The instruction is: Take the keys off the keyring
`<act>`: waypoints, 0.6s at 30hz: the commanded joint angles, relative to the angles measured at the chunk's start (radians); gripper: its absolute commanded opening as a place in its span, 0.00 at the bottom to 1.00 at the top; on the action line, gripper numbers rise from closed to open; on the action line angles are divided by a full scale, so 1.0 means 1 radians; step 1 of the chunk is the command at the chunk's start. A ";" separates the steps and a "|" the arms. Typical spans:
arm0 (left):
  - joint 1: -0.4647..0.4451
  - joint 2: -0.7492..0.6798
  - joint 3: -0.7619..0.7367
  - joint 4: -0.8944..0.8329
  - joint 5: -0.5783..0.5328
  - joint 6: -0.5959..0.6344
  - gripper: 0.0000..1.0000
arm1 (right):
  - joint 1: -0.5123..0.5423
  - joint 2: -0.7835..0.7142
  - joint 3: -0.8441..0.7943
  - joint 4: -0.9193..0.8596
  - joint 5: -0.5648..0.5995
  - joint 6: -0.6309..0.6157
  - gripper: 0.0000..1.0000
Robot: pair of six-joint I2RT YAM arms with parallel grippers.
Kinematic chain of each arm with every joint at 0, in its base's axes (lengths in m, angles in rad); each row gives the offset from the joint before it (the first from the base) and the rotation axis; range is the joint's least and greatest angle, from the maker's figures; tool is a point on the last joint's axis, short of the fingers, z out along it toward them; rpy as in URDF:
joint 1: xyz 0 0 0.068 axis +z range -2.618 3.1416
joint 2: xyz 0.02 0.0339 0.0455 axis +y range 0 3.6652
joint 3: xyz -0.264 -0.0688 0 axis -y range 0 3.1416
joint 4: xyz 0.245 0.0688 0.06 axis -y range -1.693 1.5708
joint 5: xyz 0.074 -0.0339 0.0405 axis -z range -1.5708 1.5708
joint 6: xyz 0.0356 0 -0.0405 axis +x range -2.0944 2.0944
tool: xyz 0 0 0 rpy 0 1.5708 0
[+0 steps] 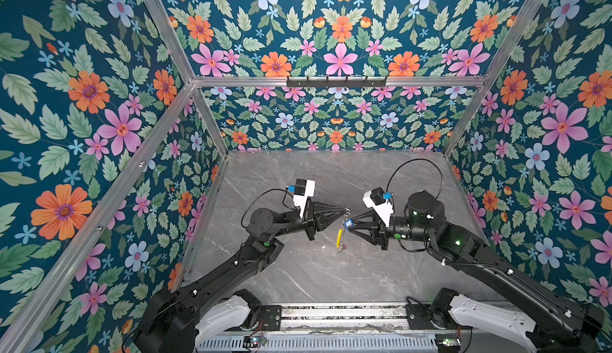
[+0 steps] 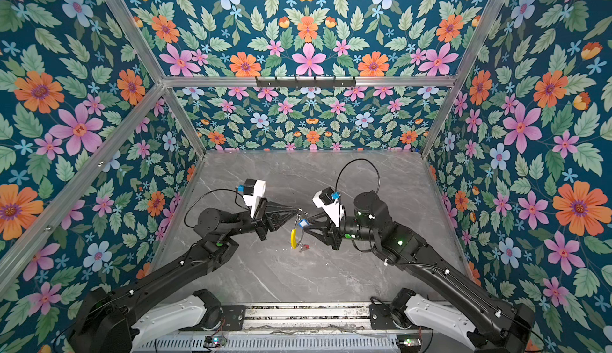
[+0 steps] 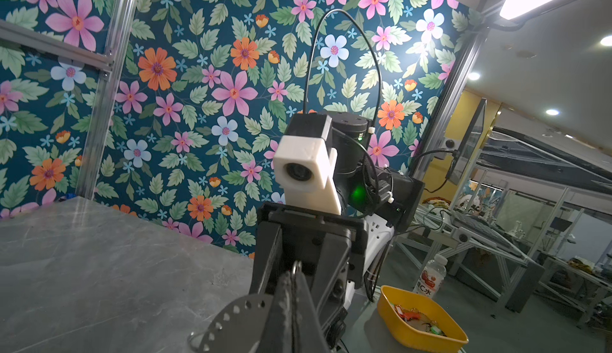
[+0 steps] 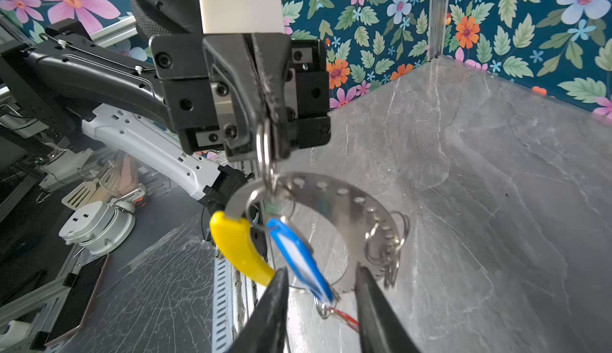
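Keyring (image 4: 334, 199): flat perforated metal crescent, smooth yellow sleeve (image 4: 236, 245)

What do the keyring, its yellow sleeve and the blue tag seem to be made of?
Keyring: bare metal, a flat silver band with punched holes and a brushed sheen. Yellow sleeve: smooth plastic or rubber, judging by its soft gloss; which one is unclear. Blue tag: glossy hard plastic, seemingly with a pale label window.

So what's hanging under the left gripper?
A split ring pinched in the left gripper carries the keyring, with blue tag and red tag below. The keys themselves cannot be made out.
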 commanded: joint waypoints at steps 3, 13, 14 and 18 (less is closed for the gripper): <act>0.001 -0.038 -0.033 0.056 -0.067 0.064 0.00 | 0.001 -0.063 0.010 -0.007 0.085 -0.021 0.48; 0.002 -0.048 -0.070 0.128 -0.132 0.079 0.00 | -0.134 0.021 0.026 0.367 -0.231 0.262 0.52; 0.001 -0.048 -0.074 0.135 -0.136 0.079 0.00 | -0.134 0.039 0.026 0.412 -0.266 0.289 0.51; 0.001 -0.043 -0.085 0.165 -0.158 0.081 0.00 | -0.135 0.102 0.025 0.522 -0.303 0.369 0.48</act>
